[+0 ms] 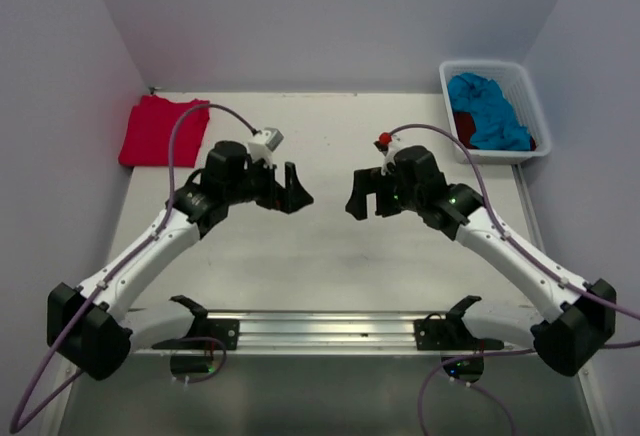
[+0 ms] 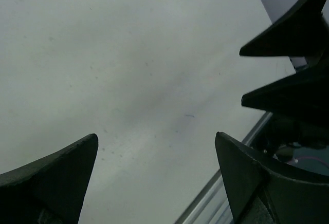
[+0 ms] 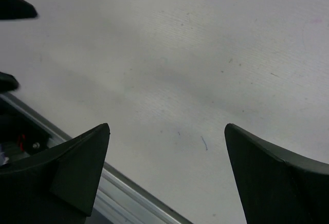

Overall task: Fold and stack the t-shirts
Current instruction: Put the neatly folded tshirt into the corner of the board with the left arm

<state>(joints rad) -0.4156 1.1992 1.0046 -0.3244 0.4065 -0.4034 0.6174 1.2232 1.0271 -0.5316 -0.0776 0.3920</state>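
Nothing on the cloth or the basket is legible to me. The one mark I find is a short blue stroke on the counter below my right jaws, too small to make out as a letter.

The bright red-pink t-shirt lies folded into a flat, roughly square pad at the far left corner of the counter. It is plain, with fairly even edges and one corner pushed out toward the middle. The turquoise t-shirt sits crumpled in a heap inside the white basket at the far right corner. The dark red t-shirt shows beneath it along the basket's left side, mostly covered. Both are well apart from the folded one.

My left jaws stand wide with nothing between them, only bare counter under them in the left wrist view. My right jaws stand just as wide and grip nothing either. The two pairs face each other over the middle of the counter, near but not touching, and each wrist view catches the other's black tips at its edge. A metal rail runs along the near edge between my bases.
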